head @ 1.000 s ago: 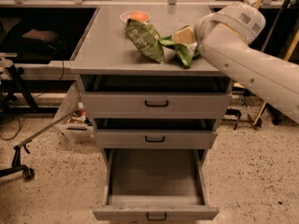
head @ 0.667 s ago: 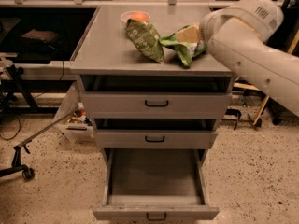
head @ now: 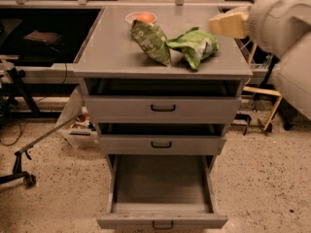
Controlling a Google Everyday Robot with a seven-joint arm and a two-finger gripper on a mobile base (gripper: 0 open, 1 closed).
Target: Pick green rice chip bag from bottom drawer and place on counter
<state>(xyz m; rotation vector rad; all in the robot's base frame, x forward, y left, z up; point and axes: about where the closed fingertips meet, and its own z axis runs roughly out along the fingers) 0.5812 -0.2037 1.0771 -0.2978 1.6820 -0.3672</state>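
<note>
The small bright green foil rice chip bag (head: 195, 45) lies on the broad grey metal counter (head: 112, 55), out of the open grey metal bottom drawer (head: 163, 186) well below the bag; the tan tool (head: 228, 23) hangs just above and right of the bag, apart from it, holding nothing; how far open it is I cannot tell. Placing looks done; best lift straight clear, not brushing the bag or the darker olive-green bag (head: 151, 41) just left of it; no print is readable on either.
</note>
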